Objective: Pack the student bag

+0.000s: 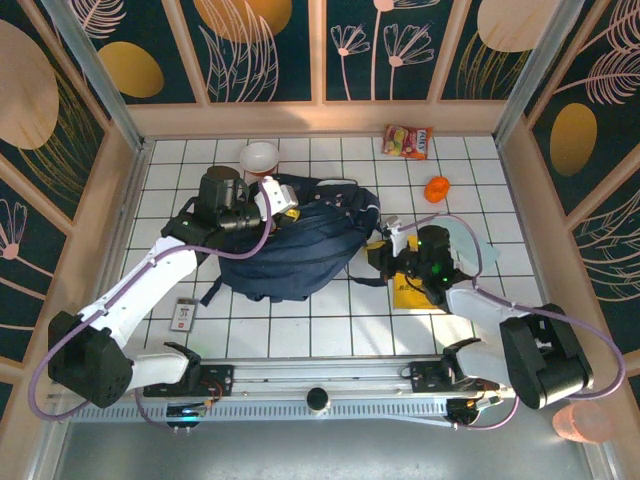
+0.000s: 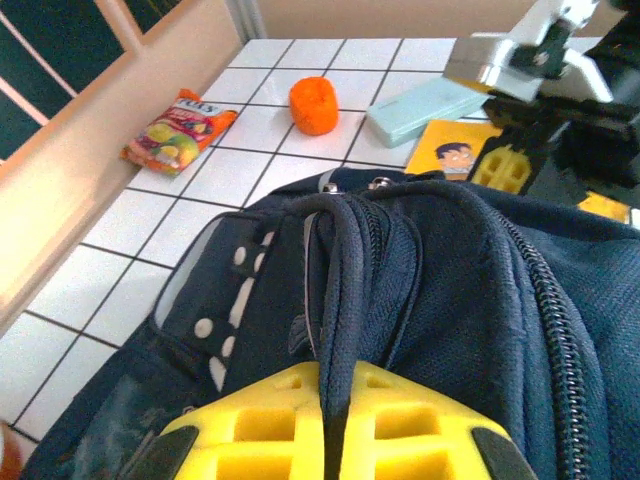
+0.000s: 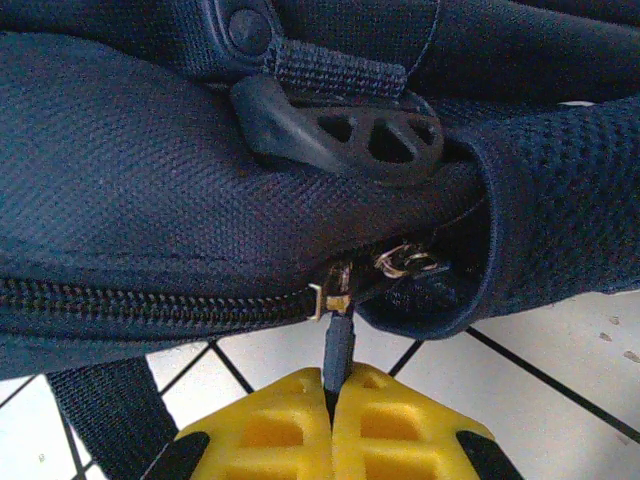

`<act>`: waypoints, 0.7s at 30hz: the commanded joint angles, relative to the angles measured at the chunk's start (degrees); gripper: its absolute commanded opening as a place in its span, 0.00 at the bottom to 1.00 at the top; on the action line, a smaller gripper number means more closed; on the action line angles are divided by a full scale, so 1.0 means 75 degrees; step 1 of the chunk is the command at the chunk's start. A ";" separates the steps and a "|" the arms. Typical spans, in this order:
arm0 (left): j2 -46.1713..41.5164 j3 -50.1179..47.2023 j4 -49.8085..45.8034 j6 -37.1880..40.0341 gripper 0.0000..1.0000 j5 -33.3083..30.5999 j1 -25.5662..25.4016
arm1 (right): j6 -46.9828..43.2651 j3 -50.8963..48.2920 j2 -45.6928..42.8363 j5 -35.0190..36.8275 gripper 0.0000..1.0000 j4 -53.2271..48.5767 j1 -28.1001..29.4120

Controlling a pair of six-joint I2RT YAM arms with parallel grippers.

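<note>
At table centre: student bag (image 1: pixel 290 255). Left gripper (image 2: pixel 335 425) clamped on its carry strap (image 2: pixel 345 260); right gripper (image 3: pixel 335 405) pinching the zip pull (image 3: pixel 338 345). Step, likely: unzipping. Next: steady draw along the track.

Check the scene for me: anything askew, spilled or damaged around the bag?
Nothing looks spilled or damaged. The student bag lies slumped, the left end effector shut on a dark strap of it, the right end effector shut on its zipper pull. Only oddity: the yellow book lies partly under the right arm.
</note>
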 commanded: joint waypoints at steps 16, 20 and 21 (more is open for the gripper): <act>-0.0299 -0.0015 0.0768 0.0004 0.00 0.0768 0.0091 | 0.0567 -0.0330 -0.0249 0.0420 0.51 0.0044 0.0274; -0.0299 0.0174 0.0545 0.0075 0.00 0.1113 0.0130 | 0.0613 -0.0613 0.0003 0.0638 0.56 0.0480 0.0227; -0.0305 0.0201 0.0520 0.0075 0.00 0.1215 0.0140 | 0.0592 -0.0664 0.0080 0.0579 0.56 0.0646 0.0194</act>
